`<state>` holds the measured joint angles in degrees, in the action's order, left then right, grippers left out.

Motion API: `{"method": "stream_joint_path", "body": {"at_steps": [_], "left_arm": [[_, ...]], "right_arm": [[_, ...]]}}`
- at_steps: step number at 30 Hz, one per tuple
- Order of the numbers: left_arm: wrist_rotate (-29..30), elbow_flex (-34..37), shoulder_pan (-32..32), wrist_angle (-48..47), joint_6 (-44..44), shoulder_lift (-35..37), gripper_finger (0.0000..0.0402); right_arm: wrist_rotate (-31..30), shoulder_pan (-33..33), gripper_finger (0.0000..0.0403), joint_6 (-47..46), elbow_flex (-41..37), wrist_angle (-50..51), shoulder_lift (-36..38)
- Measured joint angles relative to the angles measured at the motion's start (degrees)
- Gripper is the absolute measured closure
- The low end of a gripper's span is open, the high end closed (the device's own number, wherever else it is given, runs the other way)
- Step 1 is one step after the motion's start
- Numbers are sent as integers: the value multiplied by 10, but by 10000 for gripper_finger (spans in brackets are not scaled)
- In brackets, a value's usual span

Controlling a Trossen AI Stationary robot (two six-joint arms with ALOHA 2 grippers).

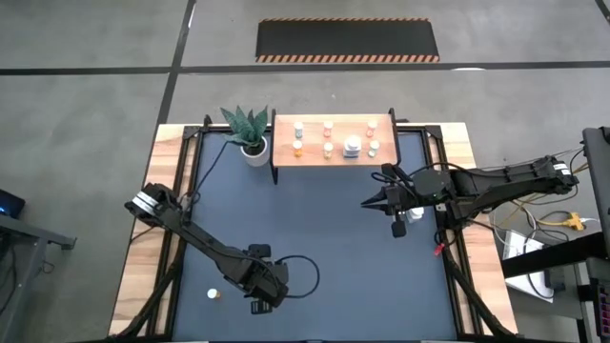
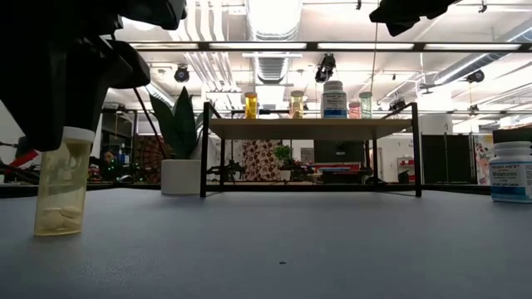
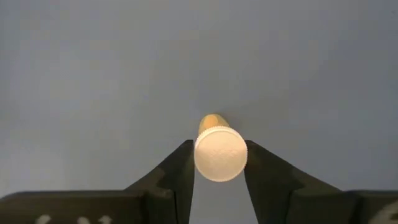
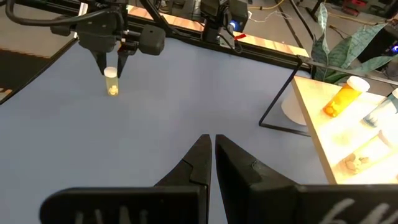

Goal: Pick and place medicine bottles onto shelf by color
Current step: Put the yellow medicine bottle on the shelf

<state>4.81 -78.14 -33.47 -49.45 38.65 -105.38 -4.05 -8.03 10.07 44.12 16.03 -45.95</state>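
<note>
A small bottle (image 2: 60, 189) with a see-through yellow body and a white cap (image 3: 220, 154) stands on the dark blue table near its front left (image 1: 213, 294). My left gripper (image 4: 112, 62) points down over it and is shut on it. The light-wood shelf (image 1: 286, 152) on black legs stands at the far edge and carries several bottles (image 2: 334, 98). My right gripper (image 4: 212, 146) hangs shut and empty above the table's right half (image 1: 367, 203). A white bottle with a blue label (image 2: 510, 172) stands on the table under the right arm (image 1: 401, 229). My left gripper pinches the bottle's white cap (image 3: 200, 163) between its two fingers, one on each side. The fingers (image 3: 180, 171) come from above and point steeply down. The bottle stands about upright with its base (image 2: 56, 231) on the table.
A potted plant (image 1: 250, 133) stands at the shelf's left end. A small red thing (image 1: 438, 250) lies by the table's right edge. Bare dark tabletop (image 1: 324, 248) stretches between the two arms. Cables and stands crowd the room beyond the table's right side.
</note>
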Motion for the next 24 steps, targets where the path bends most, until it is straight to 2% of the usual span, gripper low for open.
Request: {"method": "stream_joint_path", "body": {"at_steps": [7,12,18,24], "left_arm": [[-2,-10,0,-10,0,9,290],[-4,-43,8,-67,0,26,288],[-23,-132,42,-191,-39,31,287],[-25,-236,100,-301,-144,31,286]], "right_arm": [[0,0,390,0,0,0,0],[0,0,390,0,0,2,0],[0,0,390,0,0,5,0],[0,0,390,1,0,10,0]]}}
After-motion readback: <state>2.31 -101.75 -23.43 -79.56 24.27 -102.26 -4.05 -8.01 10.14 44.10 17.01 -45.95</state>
